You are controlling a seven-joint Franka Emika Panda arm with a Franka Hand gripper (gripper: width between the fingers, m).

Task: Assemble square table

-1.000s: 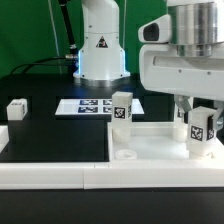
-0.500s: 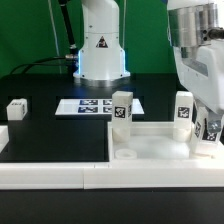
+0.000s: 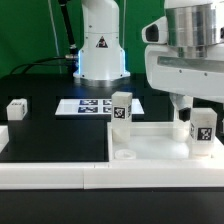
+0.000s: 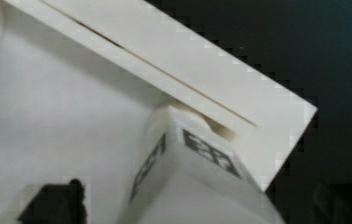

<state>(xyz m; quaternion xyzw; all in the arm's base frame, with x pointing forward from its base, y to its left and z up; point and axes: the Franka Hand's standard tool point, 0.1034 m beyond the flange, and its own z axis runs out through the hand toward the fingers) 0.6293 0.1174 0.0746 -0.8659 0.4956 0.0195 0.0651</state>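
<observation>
Surface: black surface [image 3: 50, 135] runs across my feed, with green backdrop behind it.
Wall: low white wall [image 3: 50, 172] lies along the near edge, closest to the camera.
Slab: white slab [image 3: 150, 150] sits just behind the wall, on the exterior view's right. I see its raised rim and a round socket [image 3: 125, 156] at the near-left corner.
Right leg: right leg [image 3: 201, 135] stands upright on the slab's right side, tag facing the camera.
Jaws: they hang directly over the right leg. On my wrist feed the dark fingertips [image 4: 57, 200] sit on either side of that leg with a gap on each side, so I read them as spread wide and gripping nothing.
Corner leg: corner leg [image 3: 121, 108] stands upright at the slab's far-left corner.
Loose leg: loose leg [image 3: 16, 108] rests on the surface, well apart, at the exterior view's left.
Marker board: marker board [image 3: 85, 105] lies flat beyond the slab.
Base: white base [image 3: 100, 50] stands farthest back.
</observation>
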